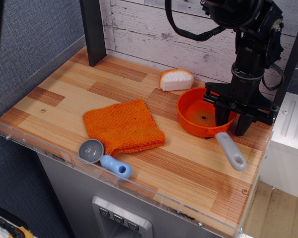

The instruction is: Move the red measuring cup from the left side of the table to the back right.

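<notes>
Resting at the back right of the bench [64, 94], the red measuring cup [203, 118] sits flat where you want it, its smooth plastic bowl just beside the bread slice [176, 79] and its straight grey handle pointing toward the front edge. Your fingers [232, 120] look spread, one inside the rim and one outside, seemingly gripping nothing, though the dark arm blurs that. The knitted cloth [123, 126] and blue-handled scoop [102, 156] lie touching.
</notes>
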Action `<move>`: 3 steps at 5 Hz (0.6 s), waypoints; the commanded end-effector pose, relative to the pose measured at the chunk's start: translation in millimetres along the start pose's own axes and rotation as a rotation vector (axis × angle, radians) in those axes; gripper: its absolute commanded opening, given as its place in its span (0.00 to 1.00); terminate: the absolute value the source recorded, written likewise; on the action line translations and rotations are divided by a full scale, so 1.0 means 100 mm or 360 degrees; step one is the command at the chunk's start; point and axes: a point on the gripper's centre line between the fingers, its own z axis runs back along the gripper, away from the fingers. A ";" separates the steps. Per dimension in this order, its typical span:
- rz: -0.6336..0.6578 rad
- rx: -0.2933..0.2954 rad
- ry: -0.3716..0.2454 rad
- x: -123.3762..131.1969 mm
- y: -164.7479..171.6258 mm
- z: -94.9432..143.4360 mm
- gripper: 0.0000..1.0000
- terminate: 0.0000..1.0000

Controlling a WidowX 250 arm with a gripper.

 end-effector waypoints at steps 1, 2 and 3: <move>0.0054 -0.0055 -0.0093 0.03 0.15 0.26 1.00 0.00; 0.0174 -0.0206 -0.0185 0.09 0.22 0.44 1.00 0.00; 0.0225 -0.0262 -0.0340 0.16 0.34 0.77 1.00 0.00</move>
